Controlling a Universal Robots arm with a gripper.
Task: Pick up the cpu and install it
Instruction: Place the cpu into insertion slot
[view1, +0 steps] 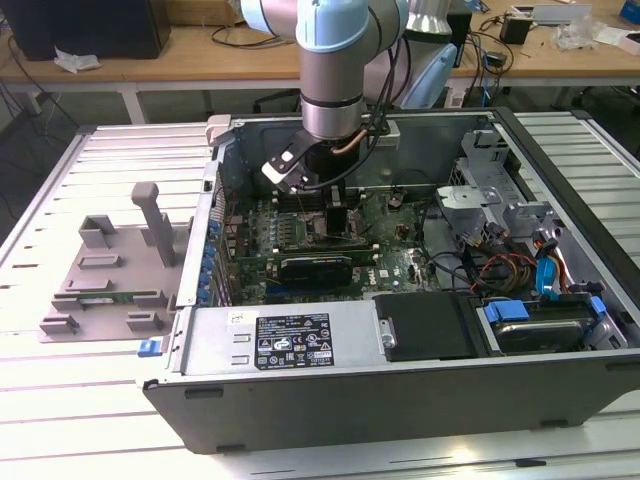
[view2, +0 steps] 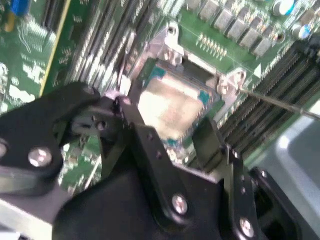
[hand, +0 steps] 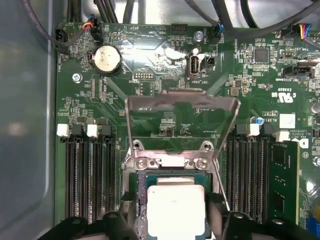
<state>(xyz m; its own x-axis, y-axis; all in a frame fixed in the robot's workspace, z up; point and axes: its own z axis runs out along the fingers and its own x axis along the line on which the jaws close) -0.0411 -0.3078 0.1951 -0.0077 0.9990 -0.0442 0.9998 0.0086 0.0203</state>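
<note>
My gripper (hand: 171, 216) is fairly wide open. In both wrist views its two black fingers (view2: 210, 145) stand one beside each opposite edge of the cpu (hand: 175, 207), and they are opening, letting go of the chip. The cpu lies flat, silvery top upward, inside the socket (hand: 167, 162) on the green motherboard (hand: 150, 75). Whether it is fully seated or sits a little above the contacts, I cannot tell.

The metal retaining frame (hand: 182, 102) of the socket is swung open and stands up from its hinge, just beside the chip. Rows of black memory slots (hand: 90, 175) run on two opposite sides of the socket. A round coin battery (hand: 107, 59) sits farther out on the board.

In the exterior view my arm (view1: 335, 70) reaches down into the open computer case (view1: 400, 345), which lies on its side on a slatted table (view1: 60, 180). A long black card (view1: 315, 268) is inside the case, near my gripper. A grey plastic tray (view1: 110, 275) with upright posts rests on the table at the exterior view's left, just beside the case.
</note>
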